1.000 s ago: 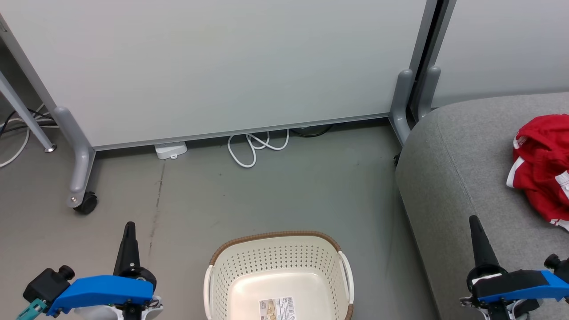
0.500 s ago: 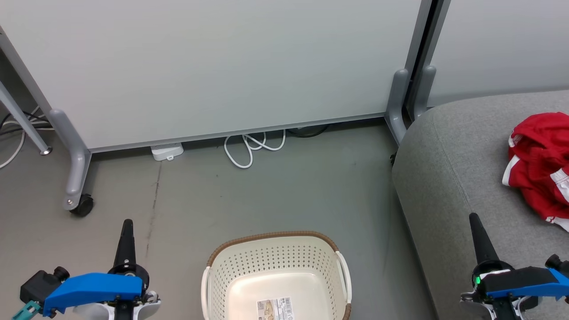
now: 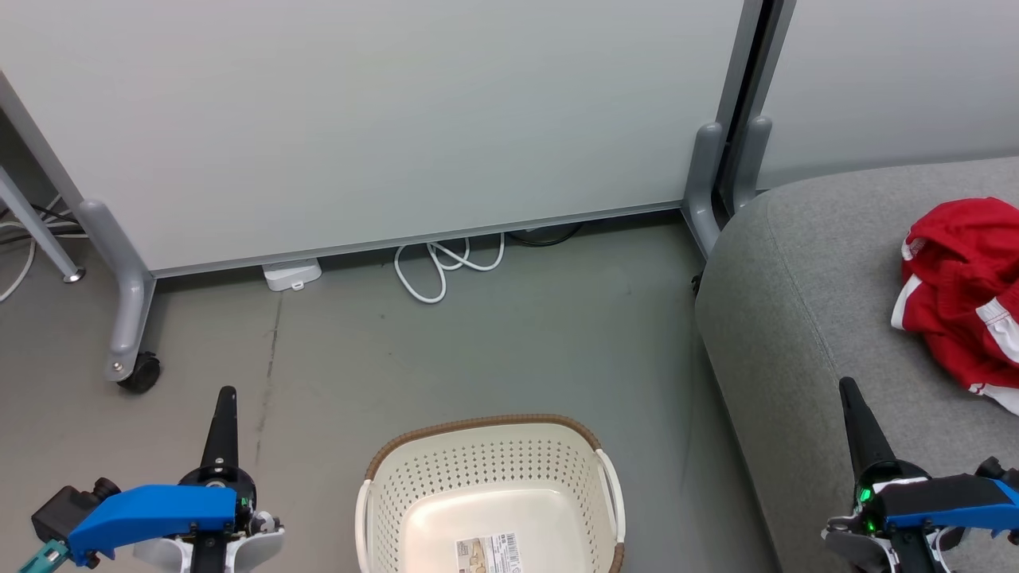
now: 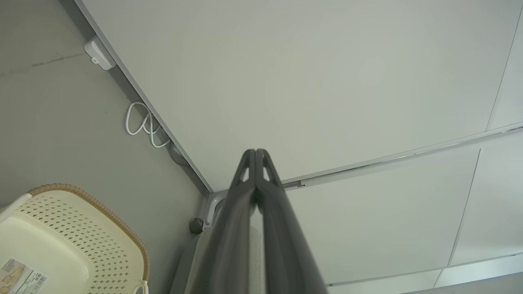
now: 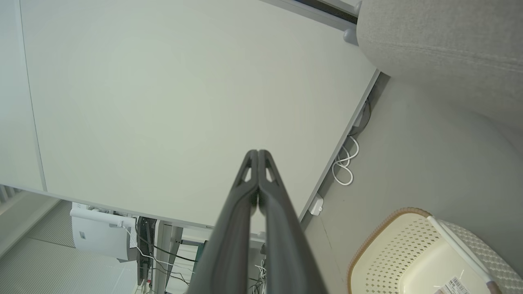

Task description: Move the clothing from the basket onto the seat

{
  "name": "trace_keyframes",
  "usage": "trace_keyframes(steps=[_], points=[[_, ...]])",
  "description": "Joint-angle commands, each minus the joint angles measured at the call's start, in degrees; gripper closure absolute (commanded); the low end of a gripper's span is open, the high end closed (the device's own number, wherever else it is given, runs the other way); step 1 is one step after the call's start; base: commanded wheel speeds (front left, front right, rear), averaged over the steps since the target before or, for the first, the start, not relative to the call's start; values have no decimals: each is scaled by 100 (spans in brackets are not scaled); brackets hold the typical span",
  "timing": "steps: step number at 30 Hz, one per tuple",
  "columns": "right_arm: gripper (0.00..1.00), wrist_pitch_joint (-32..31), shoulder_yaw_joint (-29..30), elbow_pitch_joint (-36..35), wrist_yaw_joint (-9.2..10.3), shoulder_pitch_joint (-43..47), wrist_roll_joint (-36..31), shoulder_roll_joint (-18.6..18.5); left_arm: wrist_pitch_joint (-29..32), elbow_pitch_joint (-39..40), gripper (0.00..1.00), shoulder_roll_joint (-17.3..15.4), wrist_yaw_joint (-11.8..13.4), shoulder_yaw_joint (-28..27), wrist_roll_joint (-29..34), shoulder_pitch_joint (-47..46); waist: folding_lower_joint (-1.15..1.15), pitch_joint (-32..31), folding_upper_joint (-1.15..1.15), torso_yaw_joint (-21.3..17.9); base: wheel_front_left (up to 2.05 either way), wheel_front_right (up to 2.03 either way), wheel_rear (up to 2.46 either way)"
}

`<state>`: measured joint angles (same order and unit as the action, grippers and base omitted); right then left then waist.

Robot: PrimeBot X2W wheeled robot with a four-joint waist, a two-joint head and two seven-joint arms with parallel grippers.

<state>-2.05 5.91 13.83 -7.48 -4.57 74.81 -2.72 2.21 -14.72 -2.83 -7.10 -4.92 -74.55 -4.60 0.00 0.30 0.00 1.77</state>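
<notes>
- Clothing (image 3: 959,294): a crumpled red heap with white stripes, lying on the seat (image 3: 796,318), to the right of and beyond the basket (image 3: 486,422), well apart from both pairs of jaws.
- Left jaws, left of the basket, and right jaws, right of it: each pair is pressed together at the tips and grips nothing.
- Basket: stands on the grey floor (image 3: 517,342), with a paper sticker (image 3: 492,551) on its base.
- Beyond the basket: pale partition panels (image 3: 398,119) on grey feet, with a looped white cable (image 3: 446,267) at their base.
- Seat: woven grey fabric, rounded edges. Basket: cream perforated plastic, brown woven-look rim, white handles.
</notes>
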Motion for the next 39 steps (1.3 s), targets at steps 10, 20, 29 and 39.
trace_keyframes(steps=[10, 20, 29, 39], points=[[100, -152, 29, -8, -2, -132, 552, -24, 137, 61, 100, -8, -50, -77, -546, -136, 0, -3, 0, -44, 0, 0, 0], [100, -267, 47, 4, -2, -162, 998, -25, 256, 65, 100, -9, -56, -115, -1007, -164, 0, -6, 0, -88, 0, 0, 0], [100, -361, 58, 16, -2, -173, 1376, -26, 349, 73, 100, -9, -60, -143, -1393, -177, 0, -9, 0, -129, 0, 0, 0], [100, -467, 70, 26, -2, -202, 1766, -26, 448, 77, 100, -8, -55, -175, -1791, -201, 0, -12, 0, -174, 0, 0, 0]])
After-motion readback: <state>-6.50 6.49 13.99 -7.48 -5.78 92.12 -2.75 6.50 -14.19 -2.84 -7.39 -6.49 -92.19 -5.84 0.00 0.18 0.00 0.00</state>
